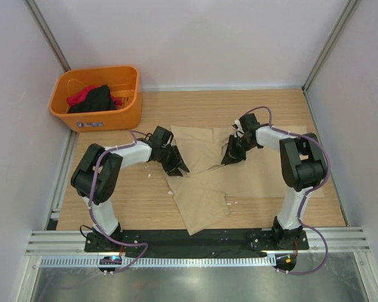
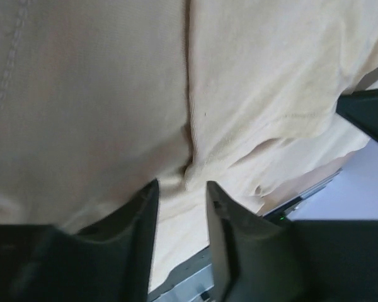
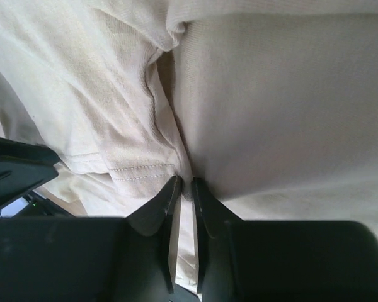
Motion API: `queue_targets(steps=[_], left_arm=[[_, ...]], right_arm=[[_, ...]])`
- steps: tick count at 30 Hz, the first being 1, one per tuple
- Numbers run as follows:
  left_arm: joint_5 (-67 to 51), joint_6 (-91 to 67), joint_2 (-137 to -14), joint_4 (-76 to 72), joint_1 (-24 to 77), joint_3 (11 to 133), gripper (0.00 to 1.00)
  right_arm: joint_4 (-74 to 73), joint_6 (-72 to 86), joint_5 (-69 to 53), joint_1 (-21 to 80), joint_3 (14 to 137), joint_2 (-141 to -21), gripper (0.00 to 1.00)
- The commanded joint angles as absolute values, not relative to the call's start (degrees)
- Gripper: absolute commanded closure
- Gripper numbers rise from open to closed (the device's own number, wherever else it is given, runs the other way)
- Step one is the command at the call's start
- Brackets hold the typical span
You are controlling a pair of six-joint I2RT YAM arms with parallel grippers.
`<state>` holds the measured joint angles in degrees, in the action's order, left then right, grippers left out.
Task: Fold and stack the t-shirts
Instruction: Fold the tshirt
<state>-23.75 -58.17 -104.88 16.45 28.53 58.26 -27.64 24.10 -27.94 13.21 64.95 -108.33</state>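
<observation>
One tan shirt (image 1: 205, 189) lies mid-bench (image 1: 123, 201); we see the left gripper (image 2: 181, 185) parted over a crease in it, the right gripper (image 3: 185, 182) apparently pinching a fold. More shirts (image 1: 94, 97) lie in the far-left basket (image 1: 123, 116).

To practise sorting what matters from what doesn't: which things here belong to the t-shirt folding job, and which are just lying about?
Belongs to the job:
tan t-shirt, on the table
black t-shirt and red t-shirt, in the orange basket
the orange basket itself

Just lying about:
nothing
</observation>
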Motion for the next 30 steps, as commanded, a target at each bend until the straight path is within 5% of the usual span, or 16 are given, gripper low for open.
queue_targets(steps=[1,9,18,30], left_arm=[[-21.36,-50.92,-98.9,23.45,28.65,61.69,0.59],[-12.85,-41.58,-91.14,29.27,28.65,68.54,0.51],[-0.45,-39.81,-108.35,26.55,28.65,87.09,0.53],[10.36,-42.8,-124.45,23.55,26.55,95.45,0.55]], right_arm=[[-33.12,23.99,-26.12,12.74,69.86,-106.79,0.8],[-40.51,26.01,-8.46,12.66,83.21,-103.44,0.43],[-42.45,24.44,12.03,12.13,97.81,-115.3,0.39],[-36.12,21.1,12.83,11.43,98.7,-121.55,0.39]])
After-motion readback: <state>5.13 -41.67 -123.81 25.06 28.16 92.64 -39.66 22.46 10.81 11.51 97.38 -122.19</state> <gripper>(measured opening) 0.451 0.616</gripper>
